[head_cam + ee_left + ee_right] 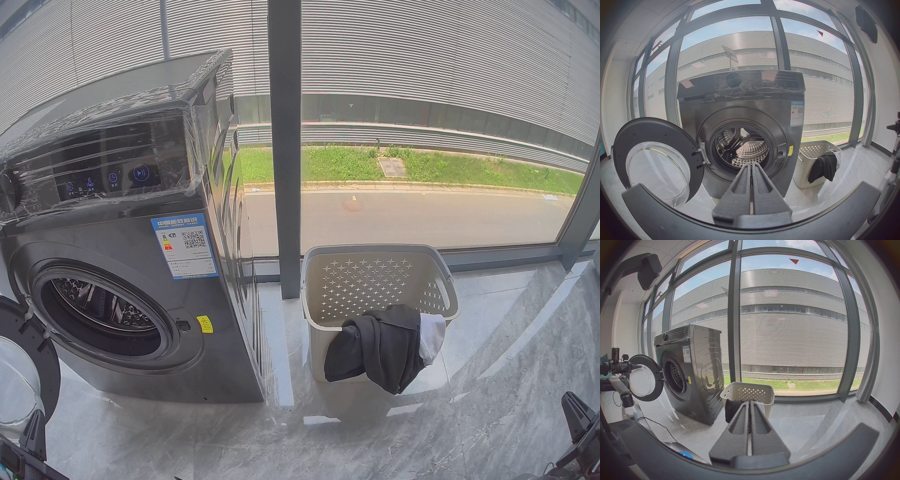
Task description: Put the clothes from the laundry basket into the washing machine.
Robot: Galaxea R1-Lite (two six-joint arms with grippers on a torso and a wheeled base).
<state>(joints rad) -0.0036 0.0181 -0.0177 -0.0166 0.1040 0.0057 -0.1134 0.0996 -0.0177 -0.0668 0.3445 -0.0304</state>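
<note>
Clothes (381, 347): draped over laundry basket (375, 248) rim
Right gripper (749, 403): pressed together, basket straight ahead, nearer
Left gripper (751, 164): pressed together

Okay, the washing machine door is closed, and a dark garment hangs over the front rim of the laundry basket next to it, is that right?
Not quite. The washing machine door is open, swung out on its hinge, as the left wrist view shows. The dark garment does hang over the front rim of the laundry basket next to the washing machine.
</note>
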